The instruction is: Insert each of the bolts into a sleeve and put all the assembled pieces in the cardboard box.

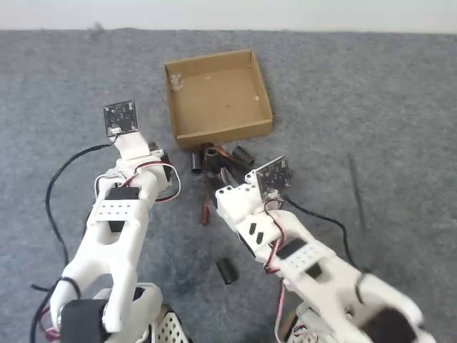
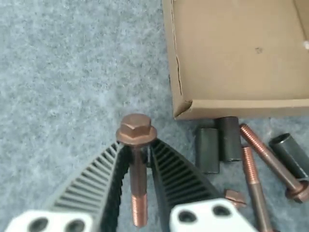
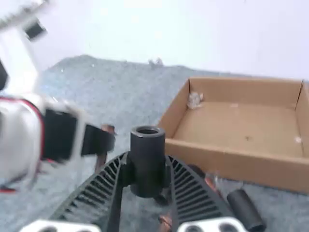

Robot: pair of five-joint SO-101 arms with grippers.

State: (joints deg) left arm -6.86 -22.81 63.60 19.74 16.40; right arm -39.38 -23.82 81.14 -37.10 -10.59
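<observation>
My left gripper (image 2: 137,154) is shut on a copper bolt (image 2: 137,133), gripping the shank just under the hex head, above the grey carpet beside the cardboard box (image 2: 176,72). My right gripper (image 3: 147,176) is shut on a black sleeve (image 3: 147,154), held upright with its open end up. To its left, the left arm's jaws and the bolt head (image 3: 107,129) hang close to that sleeve. The open cardboard box (image 1: 218,93) lies beyond both arms. Loose sleeves (image 2: 217,142) and bolts (image 2: 268,157) lie in a pile (image 1: 218,161) along the box's near wall.
One more black sleeve (image 1: 226,271) lies alone on the carpet between the two arm bases. A copper bolt (image 1: 206,211) rests near the right arm's wrist. Cables trail from both arms. Open carpet spreads to the far left and right.
</observation>
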